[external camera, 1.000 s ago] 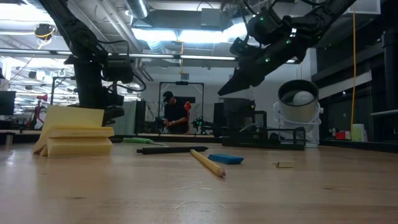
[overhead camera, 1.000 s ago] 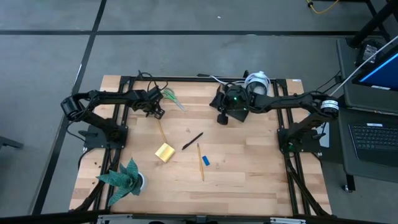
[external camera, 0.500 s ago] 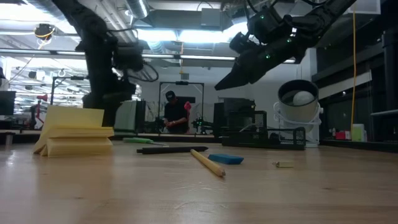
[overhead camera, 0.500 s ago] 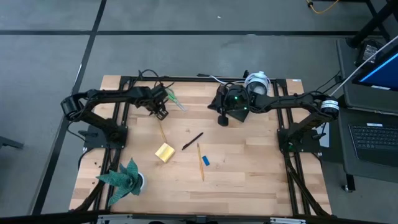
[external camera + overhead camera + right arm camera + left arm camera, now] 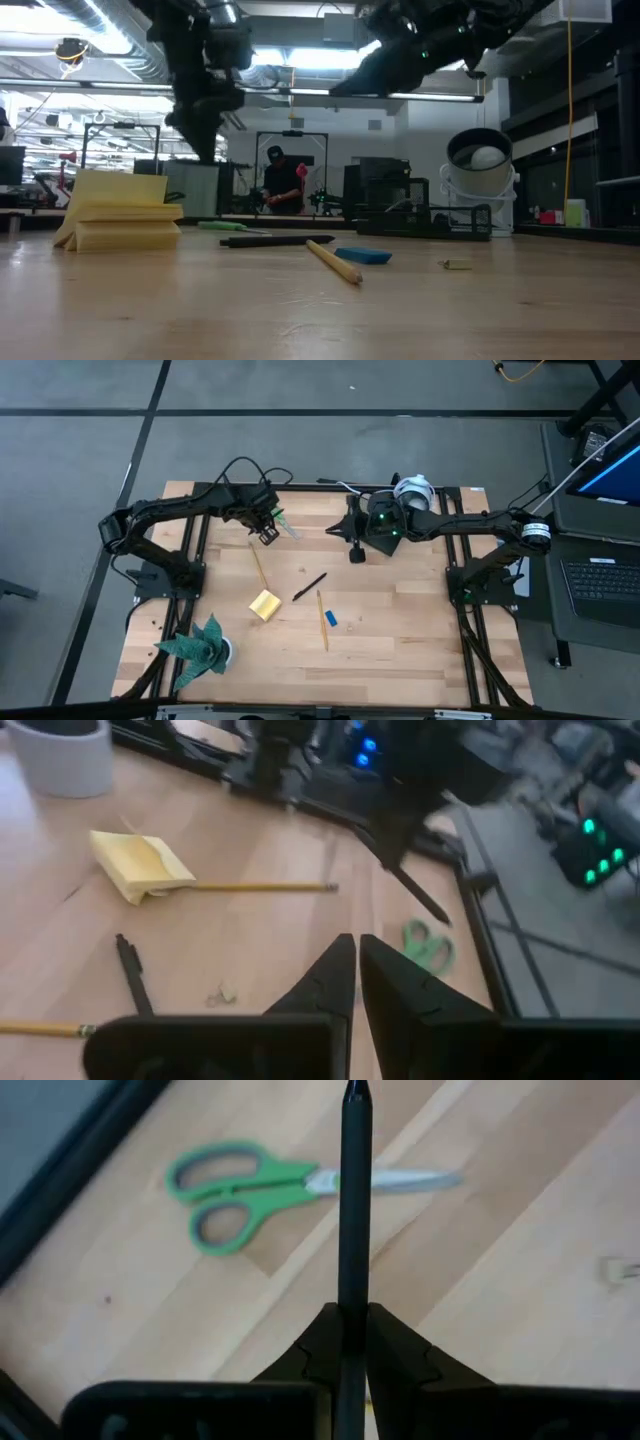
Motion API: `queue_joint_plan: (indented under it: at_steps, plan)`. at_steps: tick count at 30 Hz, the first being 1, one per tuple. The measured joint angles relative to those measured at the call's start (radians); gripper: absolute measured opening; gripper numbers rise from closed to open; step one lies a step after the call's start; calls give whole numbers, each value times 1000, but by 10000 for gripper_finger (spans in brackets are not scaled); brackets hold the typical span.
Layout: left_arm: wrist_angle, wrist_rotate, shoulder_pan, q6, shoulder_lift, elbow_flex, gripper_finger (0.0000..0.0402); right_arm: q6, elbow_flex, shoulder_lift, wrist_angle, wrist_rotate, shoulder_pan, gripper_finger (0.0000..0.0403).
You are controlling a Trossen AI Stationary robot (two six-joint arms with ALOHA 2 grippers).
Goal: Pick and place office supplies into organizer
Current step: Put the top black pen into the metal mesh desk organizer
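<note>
Wood table (image 5: 420,650) seen from above, two dark arms reaching in from its sides. At the near left corner stands a green paper plant (image 5: 200,645), not part of the job. The left gripper (image 5: 266,532) hangs over the far left of the table, its fingers (image 5: 310,1355) pinched on a thin dark pen-like stick (image 5: 354,1200) that points ahead of them. Just below and beside it lie the scissors (image 5: 250,1185), flat on the wood, untouched. Toward the middle lie a pencil (image 5: 258,563), a sticky pad (image 5: 264,604), a black pen (image 5: 309,586), a second pencil (image 5: 322,620) and a blue block (image 5: 331,618), all loose, the first pencil's end touching the pad. Right of centre, at the far edge, the right gripper (image 5: 357,550) hovers with its fingers (image 5: 325,982) pressed together on nothing. The organizer (image 5: 378,532) appears to sit under that arm, largely hidden, beside a round white device (image 5: 412,490). Judged from this, the left arm is carrying its stick toward the organizer; it would do well to keep the grip firm, travel high over the loose items, and have the right arm clear the tray before lowering.
</note>
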Motion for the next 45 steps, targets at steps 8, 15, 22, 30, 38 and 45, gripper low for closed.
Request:
queue_joint_plan:
  at_steps: [8, 15, 22, 30, 38, 45]
  plan:
    - [-37, -2, -51, 42, 0, 101, 24, -101, 58, 0, -49, 22, 74, 42]
    - [-46, -1, -105, 21, 0, 149, 24, -160, 66, 0, -48, 224, 132, 127]
    - [-12, 1, -167, -54, 9, 162, 24, -181, 66, 0, -47, 319, 174, 165]
    - [41, 2, -220, -84, 14, 162, 24, -201, 66, 0, -43, 348, 199, 150]
    - [126, 29, -221, -76, 51, 167, 24, -191, 92, 12, -56, 365, 205, 147]
    - [45, 42, -228, -23, 159, 286, 24, -204, 201, 101, -210, 382, 205, 148]
